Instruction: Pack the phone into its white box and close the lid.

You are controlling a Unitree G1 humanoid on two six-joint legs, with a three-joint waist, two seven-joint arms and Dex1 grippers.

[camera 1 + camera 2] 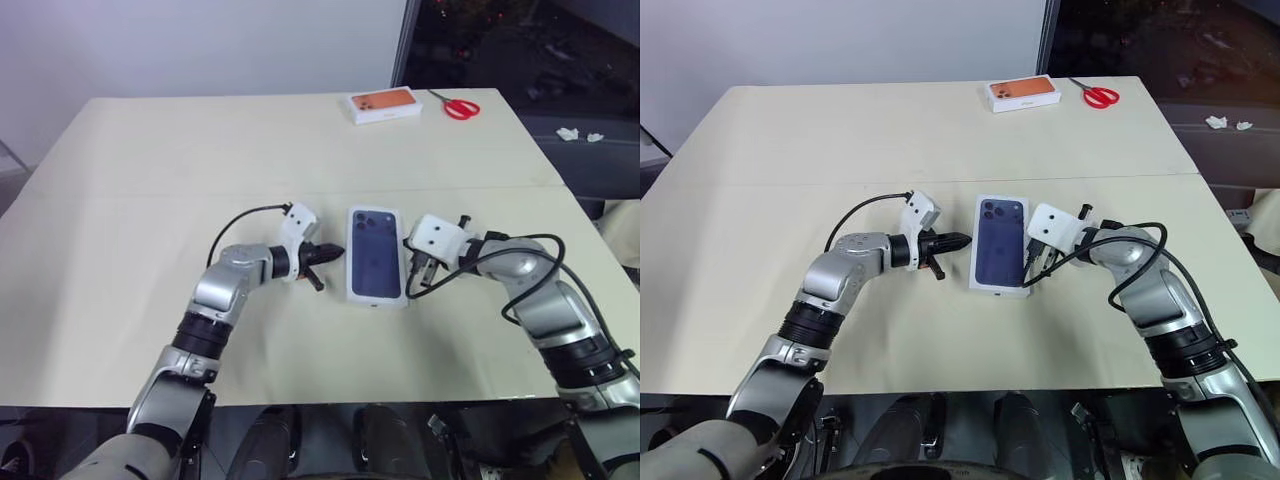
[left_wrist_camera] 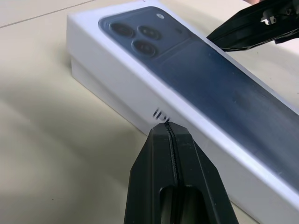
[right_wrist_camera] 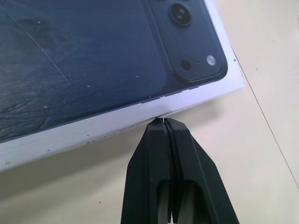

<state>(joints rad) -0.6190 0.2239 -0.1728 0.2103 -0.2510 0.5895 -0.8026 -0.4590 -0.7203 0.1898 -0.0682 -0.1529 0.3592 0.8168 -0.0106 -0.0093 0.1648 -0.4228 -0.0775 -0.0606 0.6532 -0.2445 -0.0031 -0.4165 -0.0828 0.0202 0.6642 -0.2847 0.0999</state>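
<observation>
Big tan table [image 1: 150,200] spread out, and mid-table sits the white box [image 2: 107,88] w/ the lid [image 1: 375,254] on, dark blue phone pic facing up. Phone itself can't be seen. Left gripper [image 1: 318,256] clenched, holding nothing, tips right up against the box's left long side. Right gripper [image 1: 414,280] also clenched, empty, tips pressed at the box's right edge. So the box sits between both. Far edge of the table: orange-topped box [image 1: 383,105], red scissors [image 1: 458,106] just beside it.
</observation>
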